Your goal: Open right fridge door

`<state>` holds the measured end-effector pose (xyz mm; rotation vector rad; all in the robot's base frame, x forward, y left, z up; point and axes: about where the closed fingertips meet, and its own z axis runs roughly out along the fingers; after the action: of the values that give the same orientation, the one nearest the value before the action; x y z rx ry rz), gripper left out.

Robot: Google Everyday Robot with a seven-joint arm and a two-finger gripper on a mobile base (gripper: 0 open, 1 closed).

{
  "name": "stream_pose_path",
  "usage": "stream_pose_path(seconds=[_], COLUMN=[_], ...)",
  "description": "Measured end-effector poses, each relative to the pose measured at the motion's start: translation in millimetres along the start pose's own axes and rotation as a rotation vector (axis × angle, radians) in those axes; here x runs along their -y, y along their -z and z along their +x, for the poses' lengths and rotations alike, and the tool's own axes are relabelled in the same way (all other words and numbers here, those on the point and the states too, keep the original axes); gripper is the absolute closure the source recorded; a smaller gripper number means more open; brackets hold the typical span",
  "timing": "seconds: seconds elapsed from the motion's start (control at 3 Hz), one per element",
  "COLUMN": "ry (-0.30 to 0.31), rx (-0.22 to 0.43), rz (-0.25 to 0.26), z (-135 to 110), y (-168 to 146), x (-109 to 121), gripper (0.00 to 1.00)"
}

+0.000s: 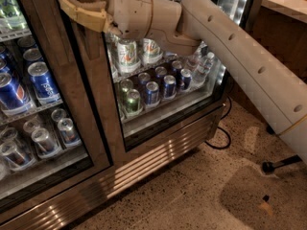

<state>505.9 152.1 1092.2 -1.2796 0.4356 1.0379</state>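
My gripper (81,7) sits high at the left edge of the right fridge door (106,99), against the steel upright where the two doors meet; I judge that is the side to pull from. Whether it is spread or clamped there, I cannot tell. The door looks shut, flush with the left door (64,80), with cans (152,91) behind its glass. My arm (230,56) reaches across the pane from the right.
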Motion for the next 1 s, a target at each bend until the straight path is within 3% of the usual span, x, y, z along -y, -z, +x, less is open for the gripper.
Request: stream_pose_path(seconds=[0.33, 1.0], ry=[0.0, 0.0], rx=[0.0, 0.0], rz=[0.0, 0.0], z=[0, -9], y=[1, 13], x=[0, 9], gripper=[1.0, 1.0])
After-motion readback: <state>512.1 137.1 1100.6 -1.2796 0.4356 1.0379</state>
